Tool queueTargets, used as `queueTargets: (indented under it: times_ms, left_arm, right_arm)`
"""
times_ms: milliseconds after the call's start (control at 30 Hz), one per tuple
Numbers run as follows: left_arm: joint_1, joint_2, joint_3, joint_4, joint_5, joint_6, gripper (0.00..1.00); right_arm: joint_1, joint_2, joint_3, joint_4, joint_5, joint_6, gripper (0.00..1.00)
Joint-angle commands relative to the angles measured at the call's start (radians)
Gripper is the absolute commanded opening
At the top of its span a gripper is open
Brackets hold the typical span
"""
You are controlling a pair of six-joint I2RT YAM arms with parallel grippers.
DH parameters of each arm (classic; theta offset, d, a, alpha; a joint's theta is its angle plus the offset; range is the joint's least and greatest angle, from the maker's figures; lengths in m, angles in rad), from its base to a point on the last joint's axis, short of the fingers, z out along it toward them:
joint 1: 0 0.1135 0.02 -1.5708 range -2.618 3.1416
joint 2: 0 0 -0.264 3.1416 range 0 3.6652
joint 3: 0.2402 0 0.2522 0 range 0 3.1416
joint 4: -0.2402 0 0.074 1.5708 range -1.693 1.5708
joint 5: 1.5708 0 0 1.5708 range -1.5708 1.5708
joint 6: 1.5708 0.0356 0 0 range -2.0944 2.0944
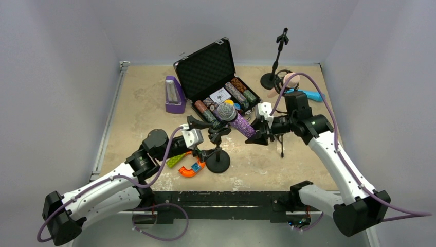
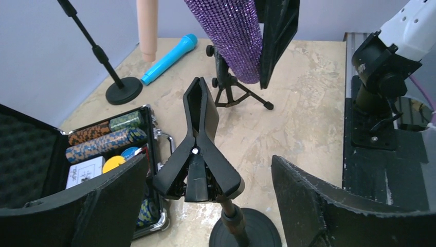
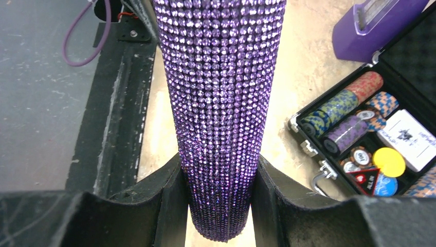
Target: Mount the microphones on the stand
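My right gripper (image 1: 258,133) (image 3: 220,200) is shut on the base end of the glittery purple microphone (image 1: 241,123) (image 3: 221,92) and holds it tilted above the table, its silver head (image 1: 226,110) pointing toward the case. My left gripper (image 1: 208,138) (image 2: 205,190) is open, with its jaws on either side of the black clip (image 2: 198,149) of a round-based stand (image 1: 218,164) and not touching it. The purple microphone (image 2: 231,36) hangs just beyond the clip's tip. The pale pink microphone (image 1: 290,81) (image 2: 147,25) and the cyan-blue one (image 1: 308,94) (image 2: 169,59) are at the back right.
An open black case of poker chips (image 1: 216,77) stands behind the left gripper, with a purple box (image 1: 174,95) to its left. A tall stand (image 1: 277,56) rises at the back right. A small tripod stand (image 1: 281,144) stands under the right arm. An orange-and-green item (image 1: 187,167) lies by the stand's base.
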Motion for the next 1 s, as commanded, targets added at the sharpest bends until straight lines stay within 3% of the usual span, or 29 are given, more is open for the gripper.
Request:
queueTargets:
  times_ms: [0, 200, 367, 400, 800, 967]
  left_arm:
    - [0.007, 0.02, 0.01, 0.095, 0.059, -0.048, 0.88]
    - [0.008, 0.025, 0.025, 0.068, 0.039, -0.08, 0.59]
    - [0.008, 0.022, 0.03, 0.032, 0.004, -0.104, 0.15]
    - [0.008, 0.021, 0.031, 0.027, 0.003, -0.109, 0.1]
    - [0.008, 0.028, 0.03, 0.031, 0.028, -0.133, 0.06]
    - [0.007, 0.025, 0.014, 0.058, 0.036, -0.191, 0.06]
  right_arm:
    - [0.02, -0.002, -0.013, 0.161, -0.003, 0.036, 0.0]
    - [0.04, 0.03, -0.06, 0.254, 0.001, 0.014, 0.0]
    - [0.049, 0.066, -0.083, 0.299, -0.01, 0.014, 0.0]
    - [0.05, 0.076, -0.083, 0.299, -0.016, 0.014, 0.0]
    - [0.164, 0.183, -0.086, 0.238, -0.027, -0.177, 0.0]
    - [0.202, 0.206, -0.099, 0.243, -0.051, -0.178, 0.0]
